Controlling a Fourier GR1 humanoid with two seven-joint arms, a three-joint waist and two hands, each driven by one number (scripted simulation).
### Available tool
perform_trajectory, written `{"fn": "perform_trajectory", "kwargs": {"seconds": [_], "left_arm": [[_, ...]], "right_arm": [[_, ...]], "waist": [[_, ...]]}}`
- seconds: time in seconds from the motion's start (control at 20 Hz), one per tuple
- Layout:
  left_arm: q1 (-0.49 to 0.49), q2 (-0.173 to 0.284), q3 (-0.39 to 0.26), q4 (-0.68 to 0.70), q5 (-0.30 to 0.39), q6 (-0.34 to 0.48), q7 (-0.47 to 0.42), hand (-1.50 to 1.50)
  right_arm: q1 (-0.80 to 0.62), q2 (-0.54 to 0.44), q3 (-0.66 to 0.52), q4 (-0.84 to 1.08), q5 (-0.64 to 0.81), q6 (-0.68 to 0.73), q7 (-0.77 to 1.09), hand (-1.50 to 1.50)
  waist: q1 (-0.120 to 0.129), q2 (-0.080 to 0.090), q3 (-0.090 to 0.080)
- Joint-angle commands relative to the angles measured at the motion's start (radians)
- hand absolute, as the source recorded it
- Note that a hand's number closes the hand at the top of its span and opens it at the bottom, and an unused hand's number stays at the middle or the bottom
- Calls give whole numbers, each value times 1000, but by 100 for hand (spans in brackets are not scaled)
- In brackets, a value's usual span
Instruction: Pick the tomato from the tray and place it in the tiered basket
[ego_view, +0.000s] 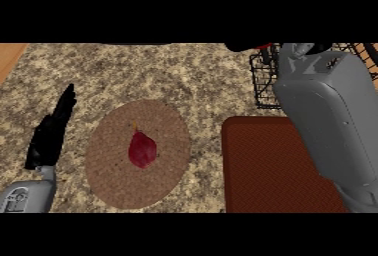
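table (192, 80): speckled stone top, carrying every item below; a strip of orange wood shows at its far left edge.

left hand (52, 132): far left, black, fingers straight and together, pointing up the view, holding nothing and touching no item. it reads as resting, parked clear of the work.

woven mat (111, 175): round, tan, left of centre, flat on the table. a dark red pepper (142, 149), pointed and stemmed, lies on its middle; judged a bystander, not part of the task.

tray (273, 170): dark red-brown, rectangular, right of the mat and just apart from it. its visible surface carries no tomato; the right part is hidden by the grey forearm.

tiered basket (264, 80): black wire, upper right, just beyond the tray's far edge.

right hand (247, 47): black, at the top edge above the basket, mostly cut off; whether its fingers are curled cannot be told. a sliver of red, likely the tomato (263, 46), shows against it, suggesting the fruit is carried over the basket for release.
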Motion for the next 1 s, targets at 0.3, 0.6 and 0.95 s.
{"fn": "perform_trajectory", "kwargs": {"seconds": [0.3, 0.6, 0.95], "left_arm": [[-10, -15, -12, -17, -19, -1, 28, 0], [-14, 19, 29, -31, 19, -52, 31, 0], [27, -29, -4, -53, -35, -4, 17, 0]], "right_arm": [[-34, -202, -25, 239, 145, 16, -151, 150], [-52, -258, -98, 414, 117, -37, -362, 150], [-5, -234, -175, 463, 34, -34, -463, 150]], "waist": [[1, 0, 0], [6, 2, 0], [4, 0, 1]]}}
